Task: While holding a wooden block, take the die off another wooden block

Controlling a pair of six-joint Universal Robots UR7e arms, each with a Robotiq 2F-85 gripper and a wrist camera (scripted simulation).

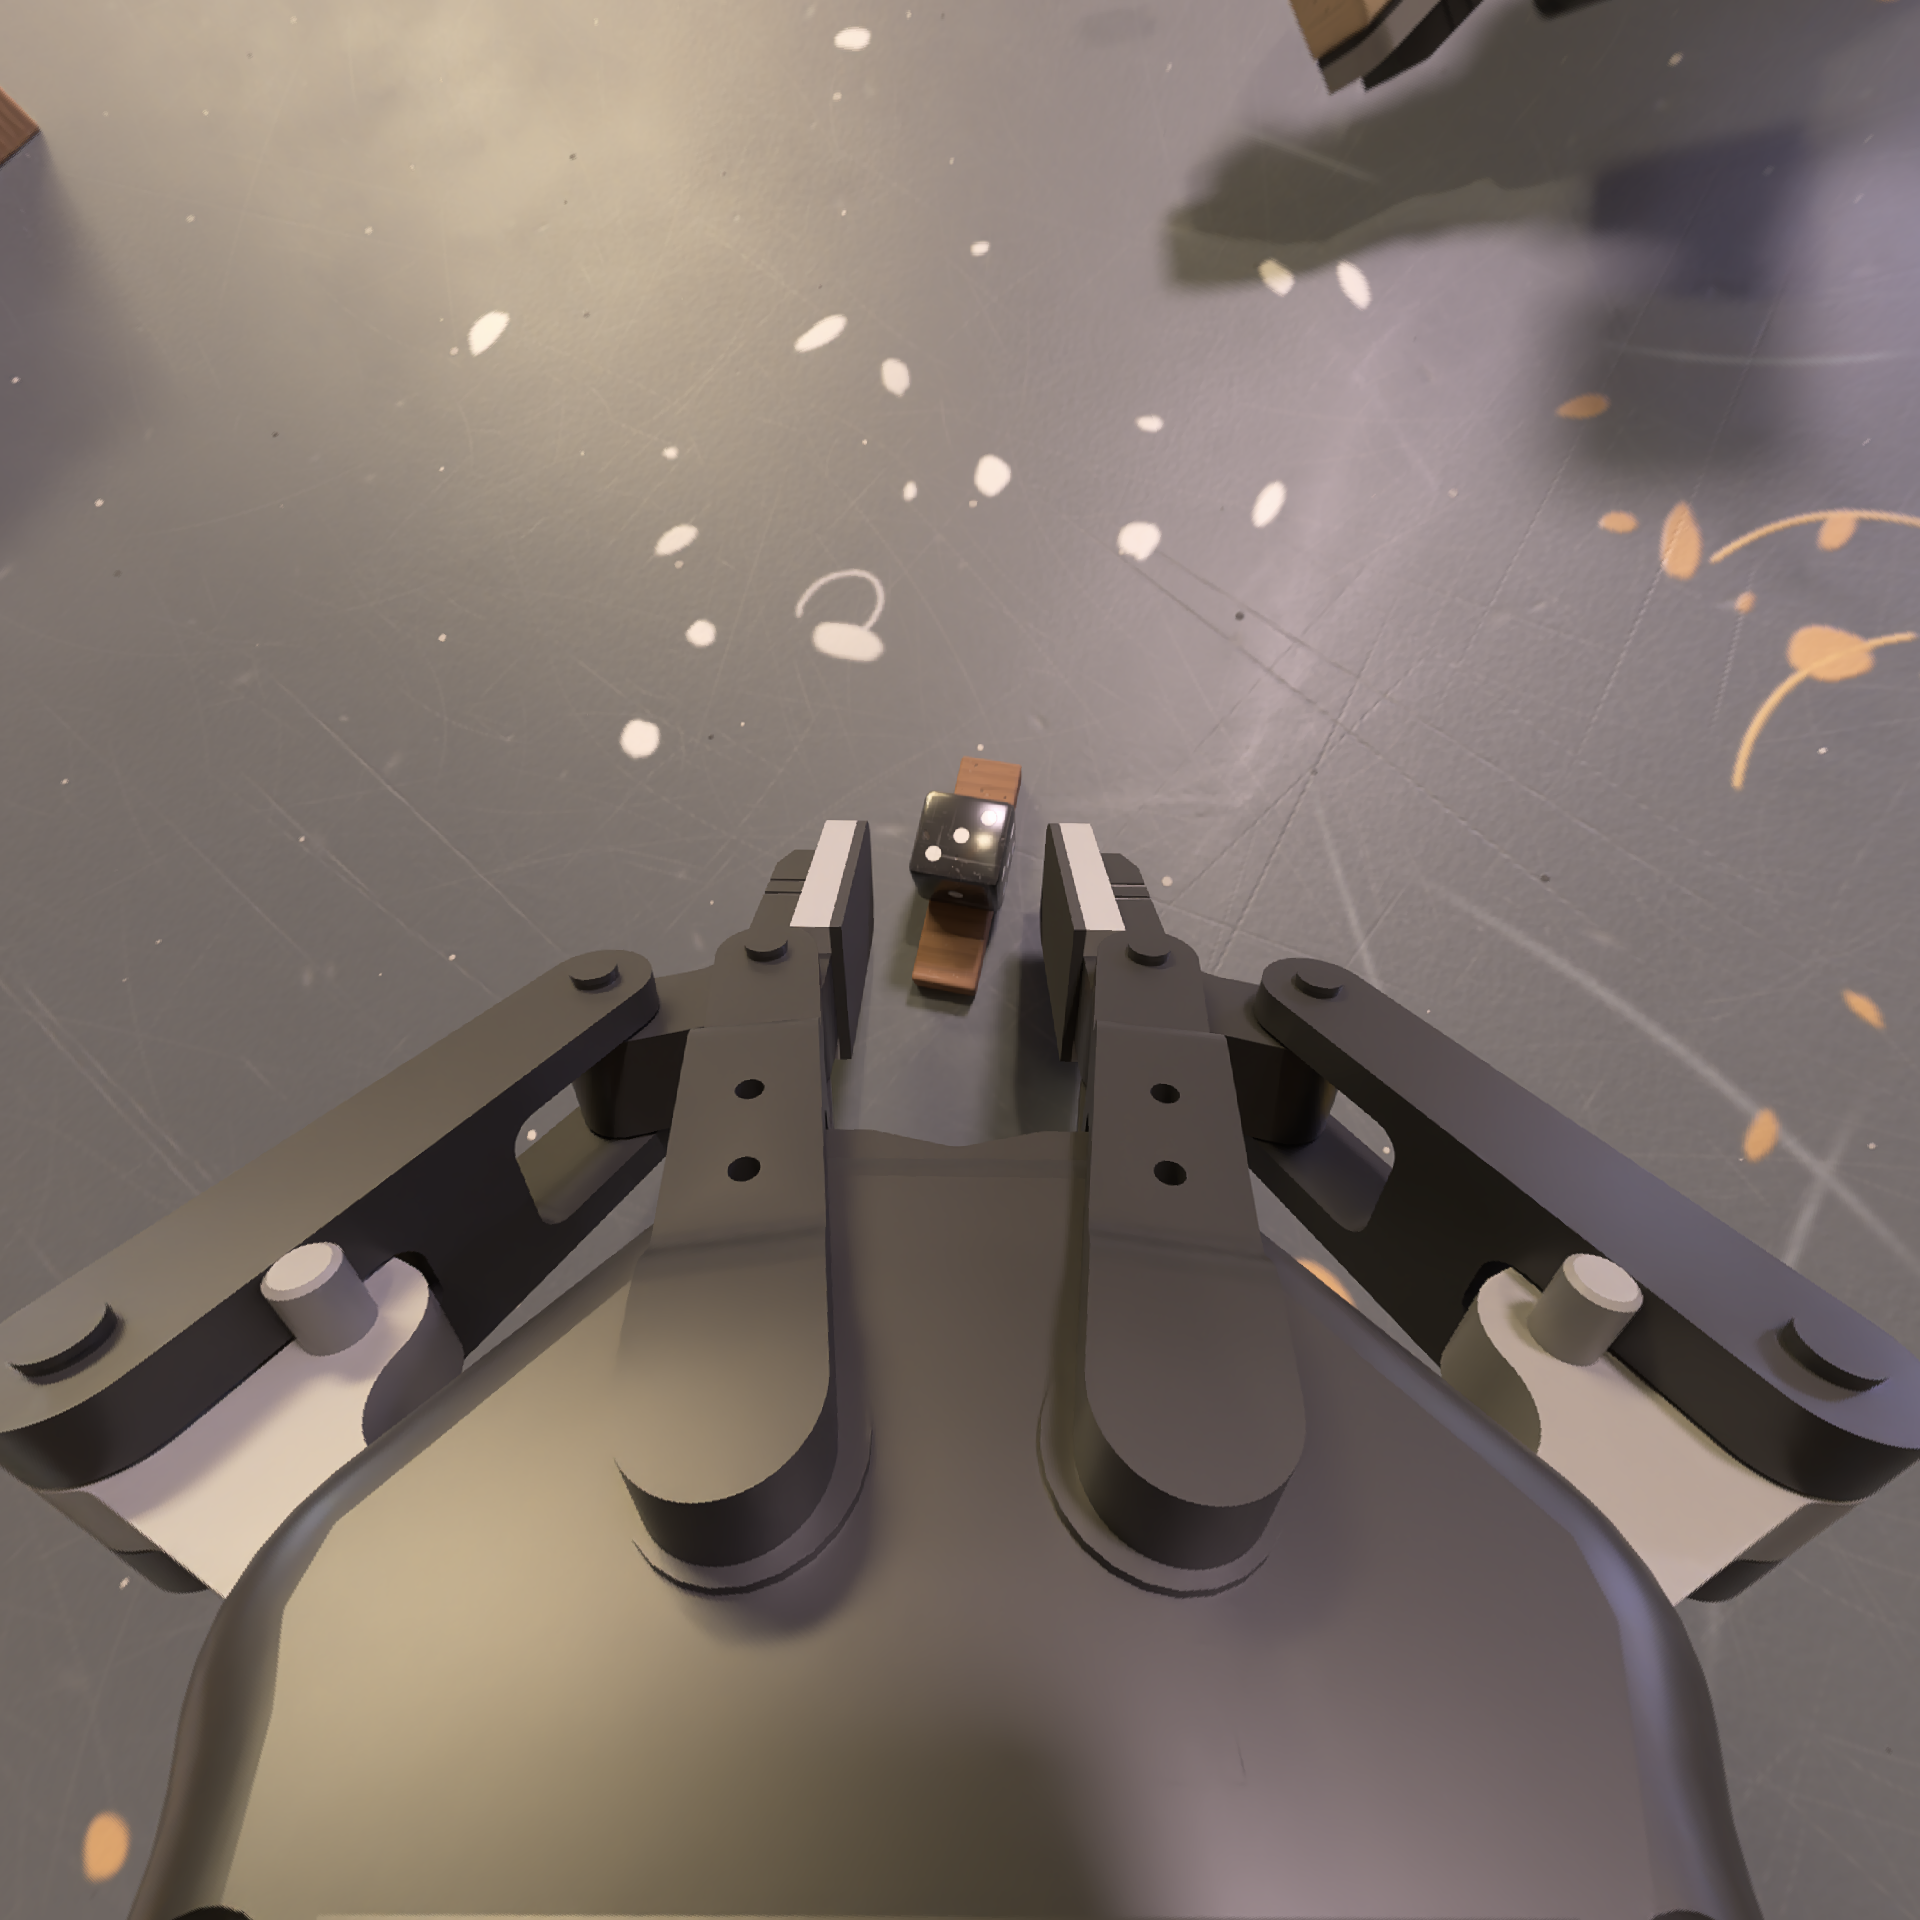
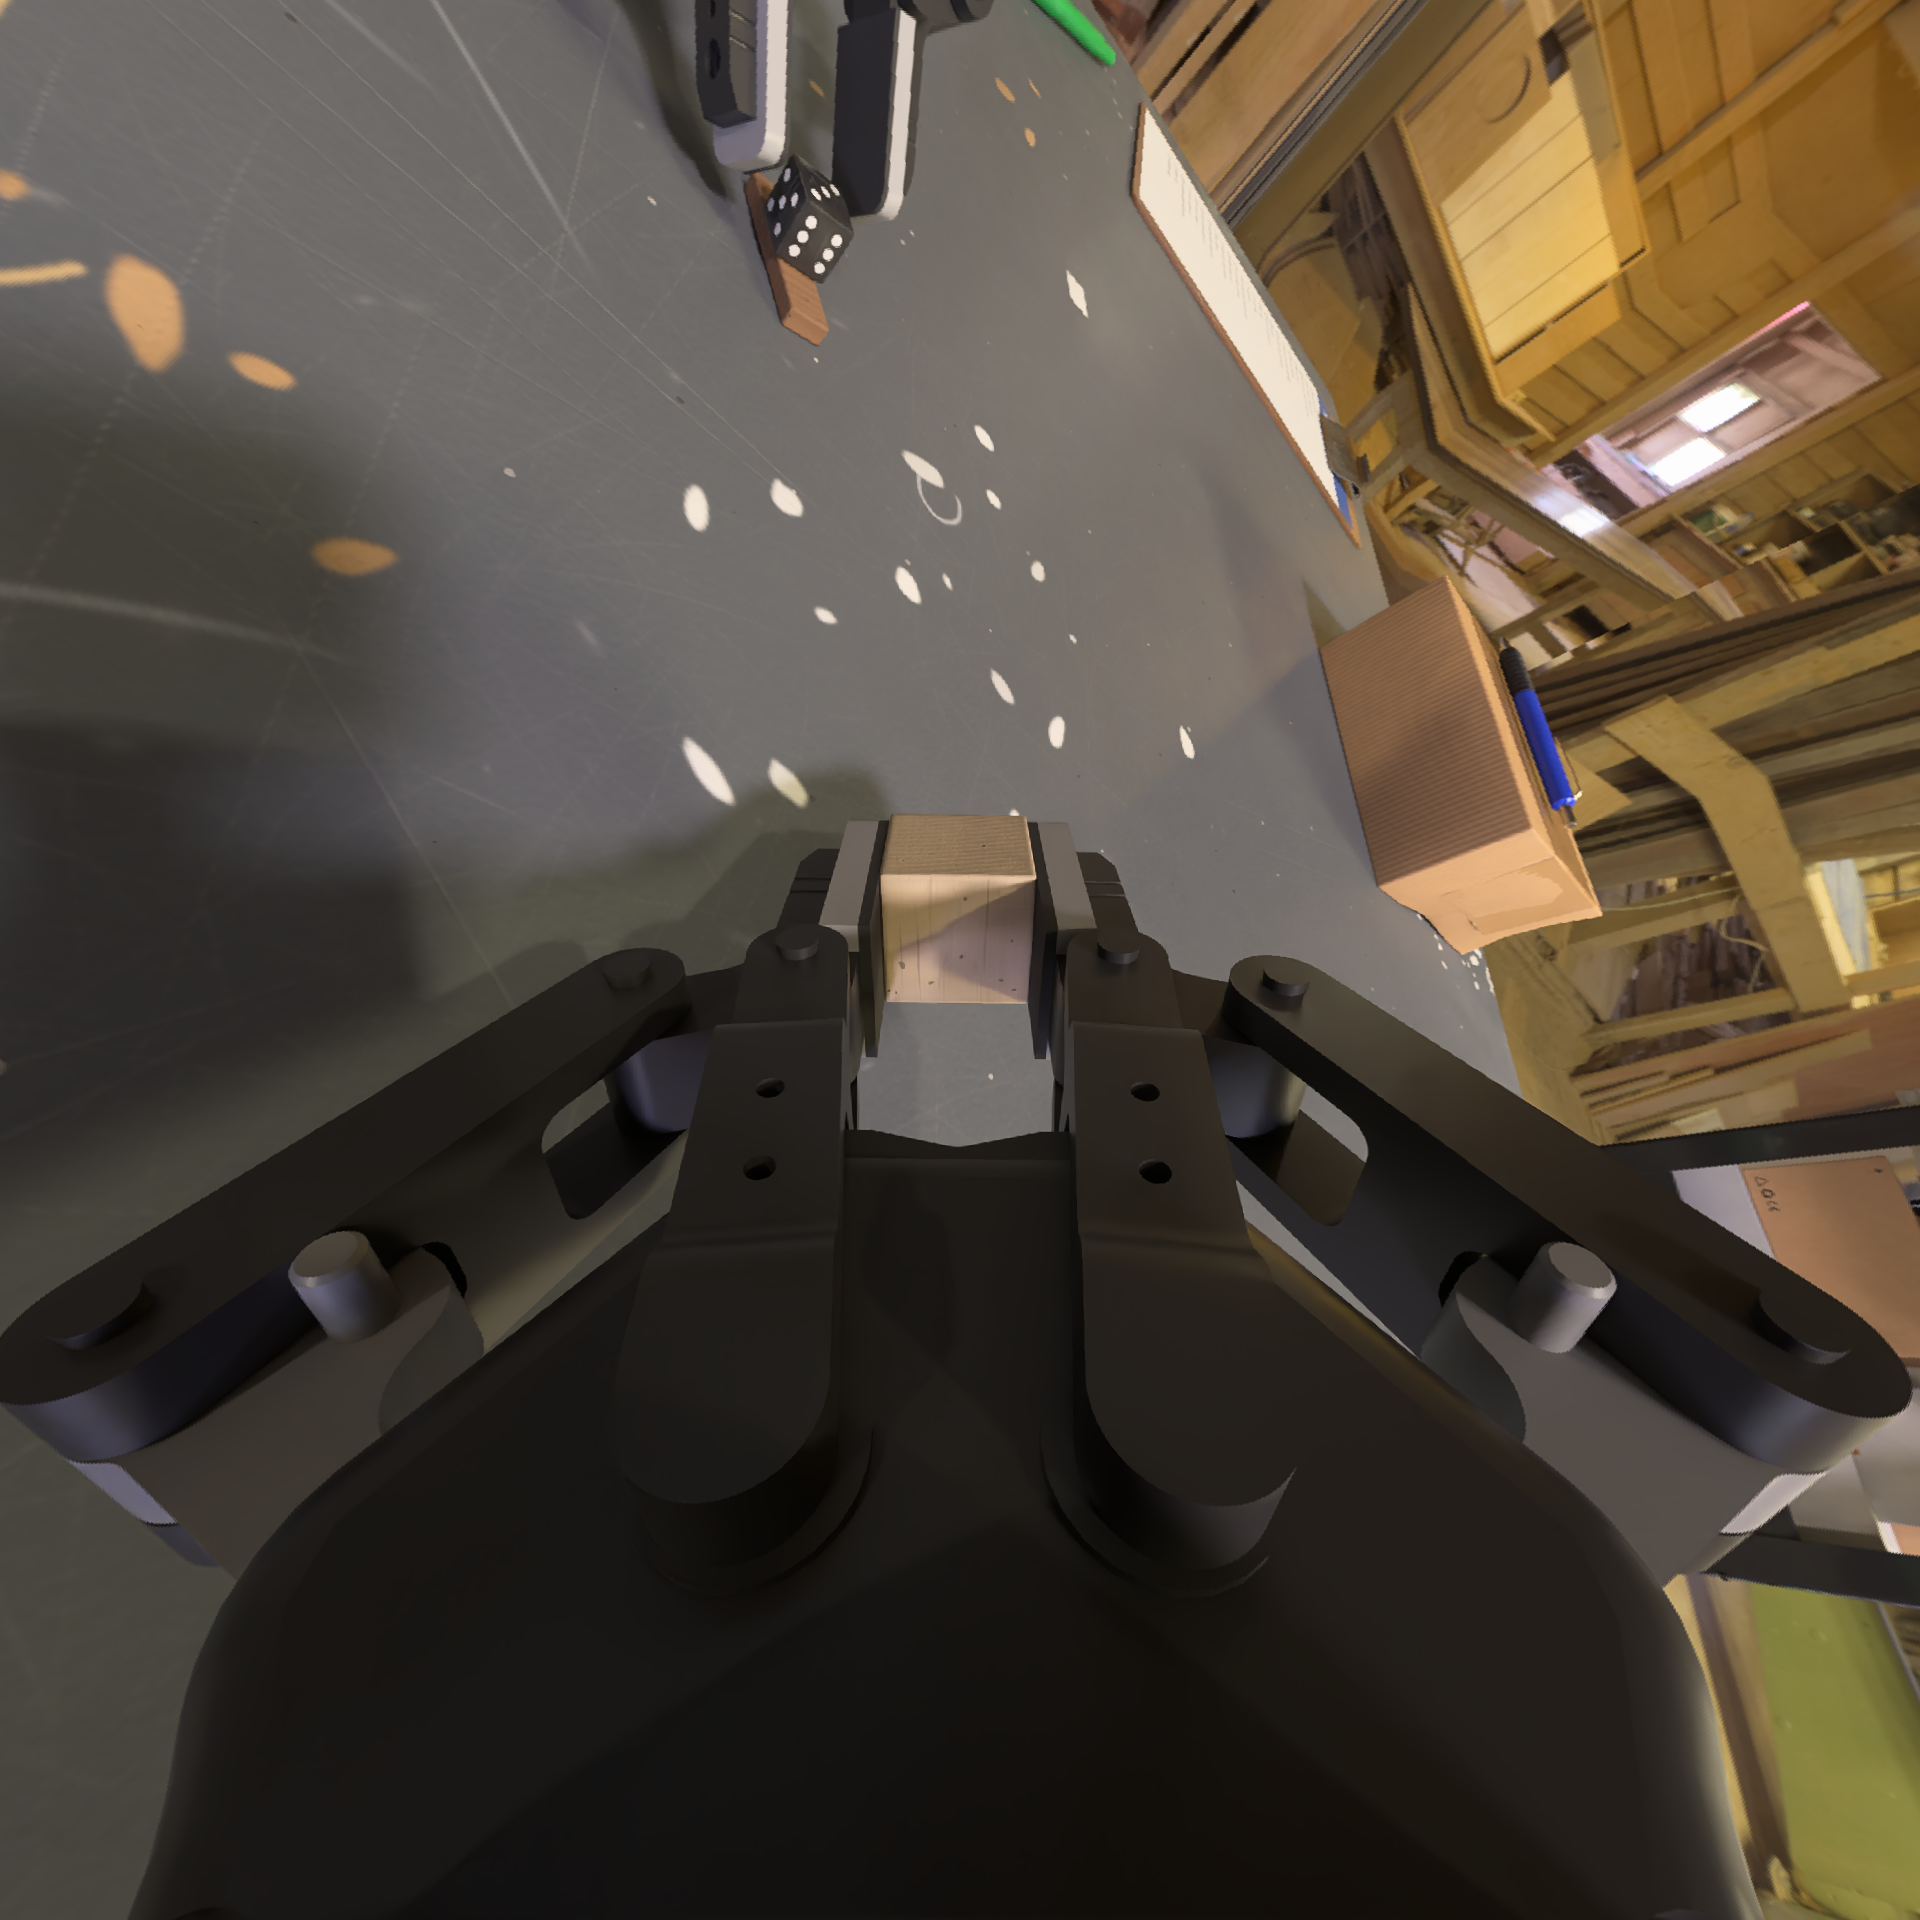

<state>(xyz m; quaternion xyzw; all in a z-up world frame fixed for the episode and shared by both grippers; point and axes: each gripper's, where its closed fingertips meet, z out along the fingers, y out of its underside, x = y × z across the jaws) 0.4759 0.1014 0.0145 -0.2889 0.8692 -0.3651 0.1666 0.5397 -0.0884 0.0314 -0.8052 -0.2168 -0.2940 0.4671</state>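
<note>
Presently, findings as observed:

Left gripper (image 1: 956, 883): jaws parted, holding nothing. It hangs above the table with one finger on either side of the die; a gap shows on each side, so no contact. In the right wrist view the same gripper (image 2: 816, 135) appears at the top centre of the frame.

Die (image 1: 963, 854): black with white pips, sitting on the thin wooden block, centre of the left wrist view. Also seen top centre in the right wrist view (image 2: 807, 220).

Thin wooden block (image 1: 949, 954): reddish-brown slat lying flat on the table, its ends showing beyond the die on both sides.

Right gripper (image 2: 957, 914): closed onto a pale wooden cube (image 2: 957, 914), pads pressed to two opposite faces, held clear of the table. The cube is visible again in the upper right corner of the left wrist view (image 1: 1340, 31).

Table (image 1: 416, 520): grey, scratched, spattered with white and orange paint marks.

Cardboard box (image 2: 1444, 769): right of frame in the right wrist view, near the table edge, a blue pen (image 2: 1538, 738) lying on it.

Clipboard (image 2: 1236, 312): upper right, along the table edge.

Green object (image 2: 1081, 29): top of frame, only partly visible; kind cannot be told.
</note>
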